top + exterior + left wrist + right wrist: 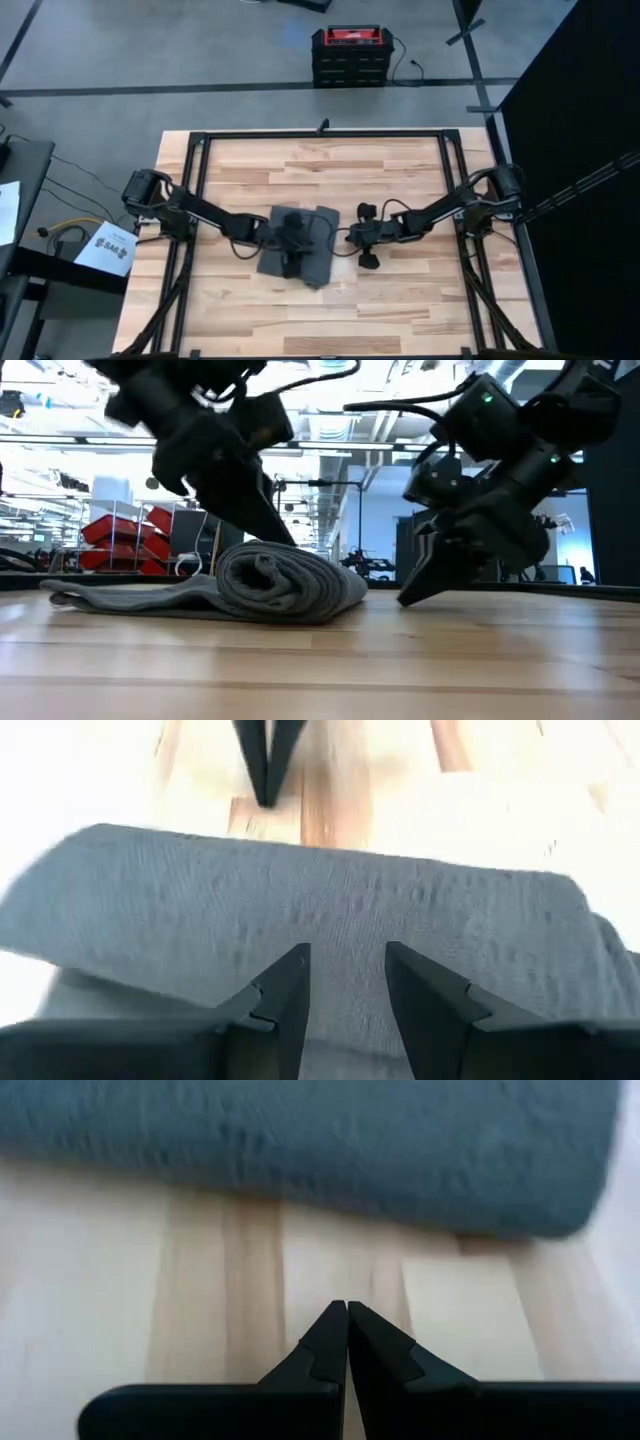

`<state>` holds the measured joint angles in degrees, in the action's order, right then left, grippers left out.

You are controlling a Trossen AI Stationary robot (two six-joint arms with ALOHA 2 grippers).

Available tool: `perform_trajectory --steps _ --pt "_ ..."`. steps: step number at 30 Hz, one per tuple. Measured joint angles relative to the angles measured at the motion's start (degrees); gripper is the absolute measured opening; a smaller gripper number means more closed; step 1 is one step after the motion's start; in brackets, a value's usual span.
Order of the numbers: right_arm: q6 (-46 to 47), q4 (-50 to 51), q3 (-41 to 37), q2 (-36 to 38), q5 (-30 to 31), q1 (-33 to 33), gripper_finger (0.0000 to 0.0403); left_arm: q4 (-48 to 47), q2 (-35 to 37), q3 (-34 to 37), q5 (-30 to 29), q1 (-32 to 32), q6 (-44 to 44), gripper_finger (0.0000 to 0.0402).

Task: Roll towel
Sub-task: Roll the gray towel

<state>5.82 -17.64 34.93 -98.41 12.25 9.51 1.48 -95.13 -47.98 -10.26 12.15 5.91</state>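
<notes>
With the grey towel (298, 243) half rolled mid-table, the left gripper (345, 982), fingers narrowly parted over the roll, should press evenly and push the roll straight, I'd say, while the right gripper (347, 1330) waits pinched closed beside it.

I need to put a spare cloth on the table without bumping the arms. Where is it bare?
Bare wood lies along the table's far edge and along its near edge. The middle is crowded: the towel under the left end effector, the right end effector beside it.
</notes>
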Motion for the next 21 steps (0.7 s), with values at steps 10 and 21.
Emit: perform_trajectory --steps 10,21 --pt "9.4 -0.3 0.5 -2.6 4.9 3.0 0.0097 -9.2 -0.1 -4.0 6.8 -9.6 -11.7 0.0118" --pt "13.7 -1.5 2.7 -5.9 5.9 2.9 0.0193 -3.4 -0.7 0.6 15.6 -10.9 -13.4 0.0118"
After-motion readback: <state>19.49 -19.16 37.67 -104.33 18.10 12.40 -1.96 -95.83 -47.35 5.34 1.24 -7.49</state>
